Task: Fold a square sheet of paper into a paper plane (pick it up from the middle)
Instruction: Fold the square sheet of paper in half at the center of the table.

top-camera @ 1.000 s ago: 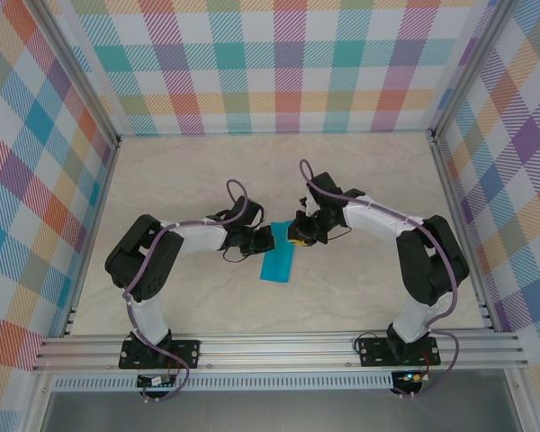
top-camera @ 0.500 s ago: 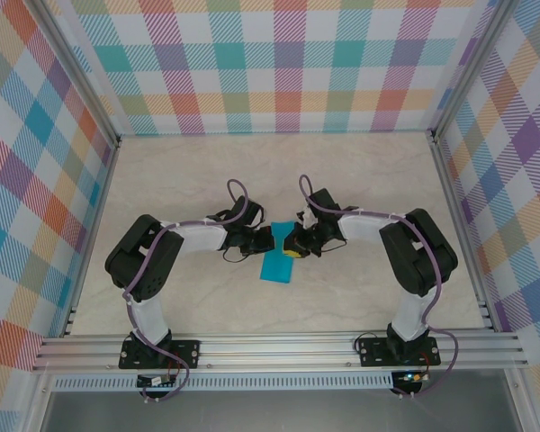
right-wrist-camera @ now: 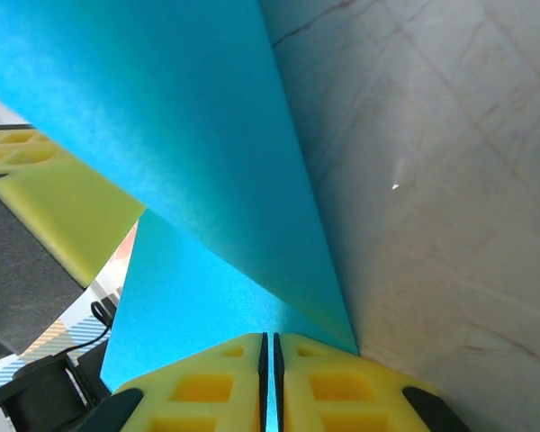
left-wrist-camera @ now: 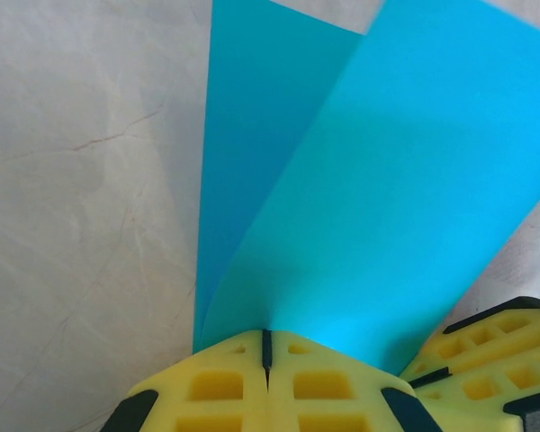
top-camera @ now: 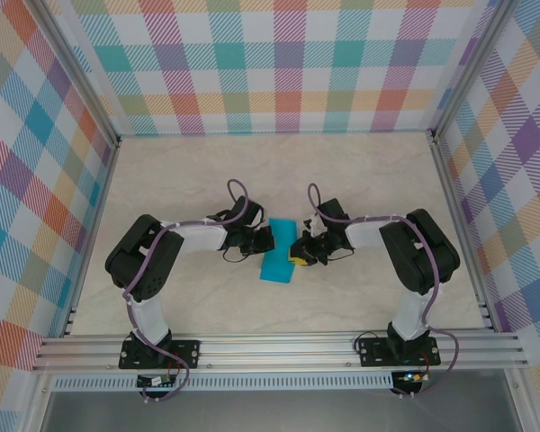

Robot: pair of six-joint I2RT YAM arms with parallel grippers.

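The square sheet of paper (top-camera: pixel 277 255) is teal-blue and folded over into a narrow double layer between the two arms. My left gripper (top-camera: pixel 262 241) is shut on its left edge. In the left wrist view the yellow pads (left-wrist-camera: pixel 225 382) meet where the two paper layers (left-wrist-camera: pixel 369 180) come together. My right gripper (top-camera: pixel 298 251) is slightly open at the right edge; a thin teal sliver of the paper (right-wrist-camera: pixel 180 135) runs between its pads (right-wrist-camera: pixel 337 382). No pointed paper plane shape is in view.
The marble-patterned tabletop (top-camera: pixel 207 180) lies all around the paper. Plaid walls (top-camera: pixel 279 63) enclose the back and sides, and an aluminium rail (top-camera: pixel 279 346) runs along the near edge by the arm bases.
My right gripper has moved toward the near edge along the paper's right side, uncovering the sheet's far end. The left arm and its grip have stayed put.
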